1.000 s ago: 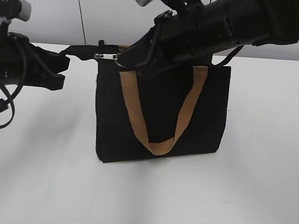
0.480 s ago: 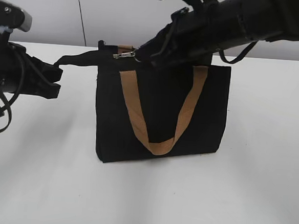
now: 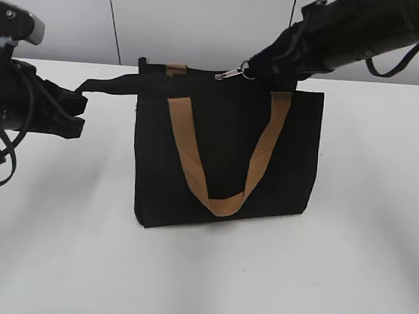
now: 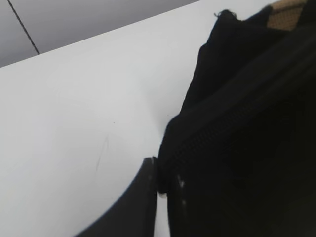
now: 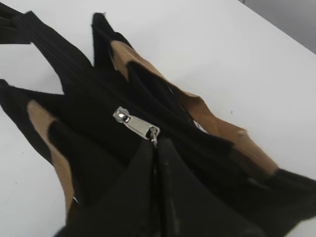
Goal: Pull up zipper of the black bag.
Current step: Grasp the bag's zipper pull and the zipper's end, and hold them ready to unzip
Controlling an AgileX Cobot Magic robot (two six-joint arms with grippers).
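Your right gripper point(image 3: 253, 68), clamped on the silvery pull tab point(image 3: 232, 74), has dragged the zipper point(image 3: 194, 75) from the black bag's point(image 3: 227, 155) left corner past the middle, so closing is well along. Your left gripper point(image 3: 78, 105) still pinches the bag's end strap point(image 3: 110, 84). The bag stands on a white table point(image 3: 201, 271) before a grey wall point(image 3: 190, 19).

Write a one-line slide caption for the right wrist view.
Right gripper pinches the silvery metal zipper pull atop the black fabric bag.
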